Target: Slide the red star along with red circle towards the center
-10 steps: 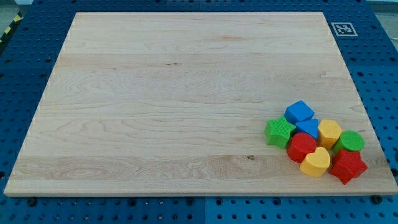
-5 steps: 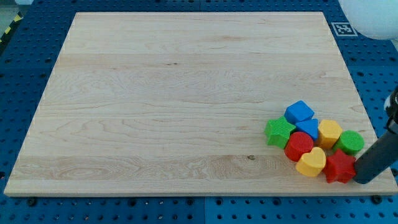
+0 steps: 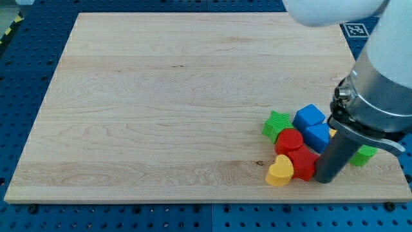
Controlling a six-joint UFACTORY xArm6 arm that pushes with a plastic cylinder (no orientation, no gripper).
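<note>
While my tip (image 3: 324, 180) touches the red star (image 3: 304, 163), the red circle (image 3: 289, 139) adjoins it.

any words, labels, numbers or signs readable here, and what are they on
No words or numbers can be read anywhere.
Fiducial tag: a black-and-white square marker on the board's top right corner, partly hidden by the arm; a pattern, no letters.
Yellow-black striped tape: at the view's top left edge, a hazard marking, no text.
The coloured blocks, such as the red star beside my tip, carry no print.
</note>
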